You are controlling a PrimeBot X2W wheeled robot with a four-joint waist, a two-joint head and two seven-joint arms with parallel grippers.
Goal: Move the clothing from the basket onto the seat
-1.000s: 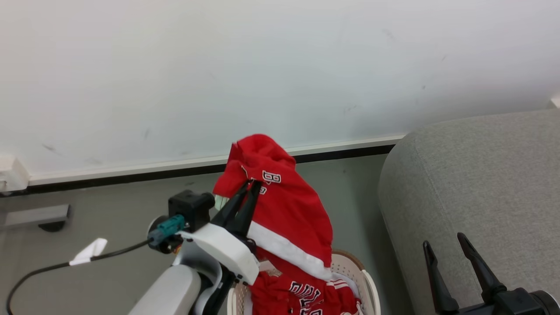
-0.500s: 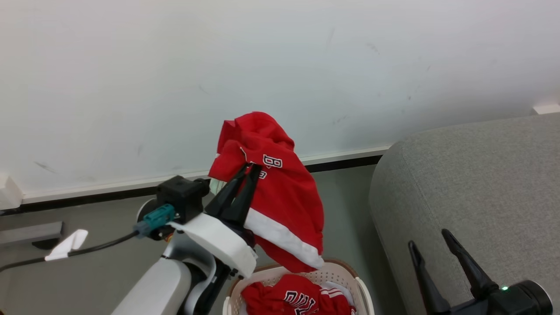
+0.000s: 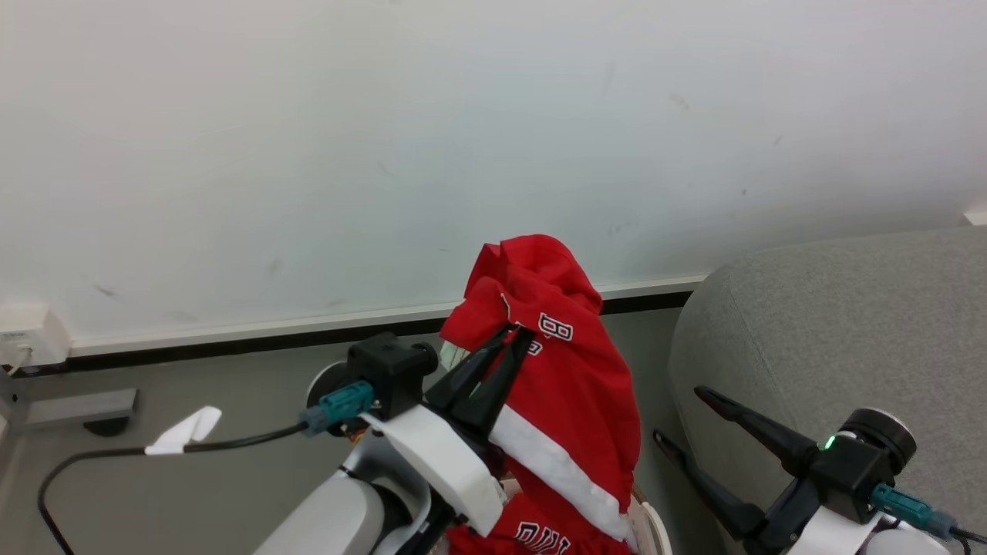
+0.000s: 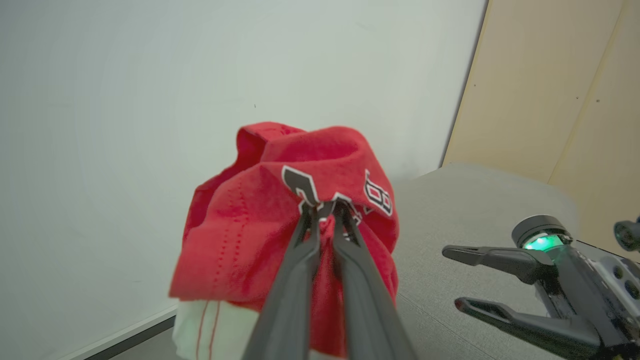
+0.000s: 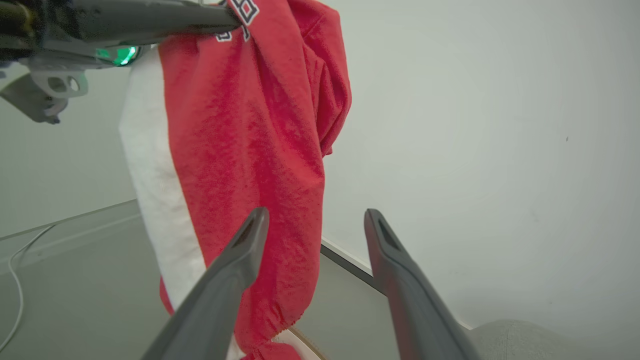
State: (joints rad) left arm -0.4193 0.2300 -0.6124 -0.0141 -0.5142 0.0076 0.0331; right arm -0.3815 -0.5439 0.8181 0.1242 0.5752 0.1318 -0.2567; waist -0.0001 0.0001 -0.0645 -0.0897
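Note:
The red jersey (image 3: 570,385) hangs in the air above the basket, bunched at its top, where my left gripper (image 3: 520,331) is shut on it. The left wrist view has those fingers pinching the red cloth (image 4: 240,230) at the tips of the left gripper (image 4: 325,207). Just a sliver of the basket's white rim (image 3: 651,532) is visible at the bottom edge. My right gripper (image 3: 677,414) is open, pointing left at the jersey from beside the grey sofa (image 3: 833,324). Seen from the right wrist, the right gripper (image 5: 316,214) is close to the hanging jersey (image 5: 250,150), not touching.
A white wall with a dark baseboard runs behind. A black cable with a white tag hangs from my left wrist camera, and on the grey floor to the left lies a grey box (image 3: 77,405). A wall socket (image 3: 27,331) sits far left. A beige panel (image 4: 550,90) stands beyond the sofa.
The head camera has shifted. My left gripper has carried the jersey right, closer to the sofa. My right gripper has turned from pointing up to pointing left at the jersey.

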